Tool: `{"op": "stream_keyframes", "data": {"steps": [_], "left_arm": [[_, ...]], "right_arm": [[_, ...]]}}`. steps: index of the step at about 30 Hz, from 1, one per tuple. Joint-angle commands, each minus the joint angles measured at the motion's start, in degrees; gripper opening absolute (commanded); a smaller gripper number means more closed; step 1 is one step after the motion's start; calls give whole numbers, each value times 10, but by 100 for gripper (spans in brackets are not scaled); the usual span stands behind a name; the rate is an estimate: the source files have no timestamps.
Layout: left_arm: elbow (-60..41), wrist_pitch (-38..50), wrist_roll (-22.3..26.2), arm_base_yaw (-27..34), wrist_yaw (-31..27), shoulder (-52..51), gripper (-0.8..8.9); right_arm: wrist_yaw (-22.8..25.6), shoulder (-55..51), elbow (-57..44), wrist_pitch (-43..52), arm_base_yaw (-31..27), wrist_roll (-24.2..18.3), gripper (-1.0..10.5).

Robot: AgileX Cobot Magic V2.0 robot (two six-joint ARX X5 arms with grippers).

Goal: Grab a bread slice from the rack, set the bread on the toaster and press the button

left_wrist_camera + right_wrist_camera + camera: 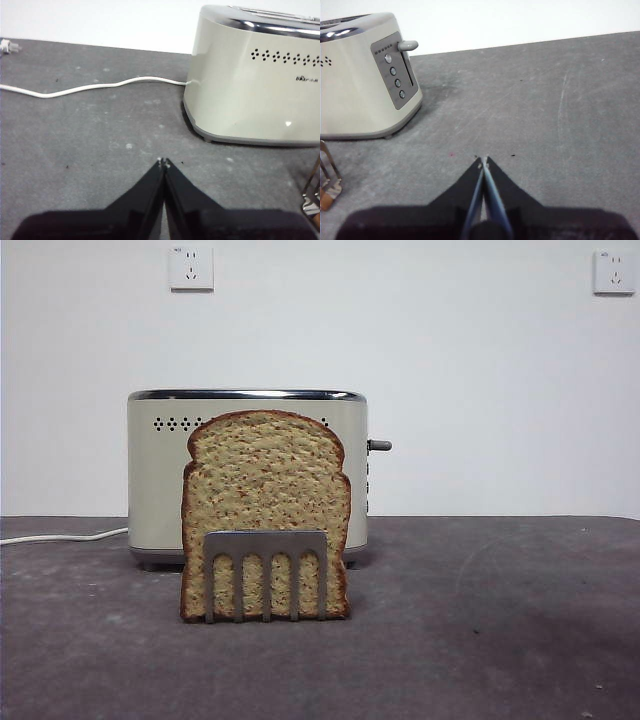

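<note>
Tan and speckled, one slice of bread [265, 490] stands upright in the one grey metal rack [266, 542], whose five prongs rise in front of it. One cream toaster [160, 480] sits just behind, toward the worktop's [500, 620] far edge, its white cord [90, 87] trailing off to one side. Left hand [163, 161] and right hand [483, 160] each hover over bare worktop, jaws pressed together, holding nothing.

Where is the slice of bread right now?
In the front view, the slice of bread stands upright in the rack at the middle of the table, just in front of the toaster. No gripper is touching it.
</note>
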Motion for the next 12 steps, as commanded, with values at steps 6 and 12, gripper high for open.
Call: {"op": "stream_keyframes", "data": {"steps": [6, 12], "left_arm": [[-6, 1, -75, 1, 21, -2, -6], [30, 1, -127, 1, 92, -2, -8]], "right_arm": [[-1, -2, -4, 1, 0, 119, -6], [2, 4, 38, 5, 0, 163, -12]]}}
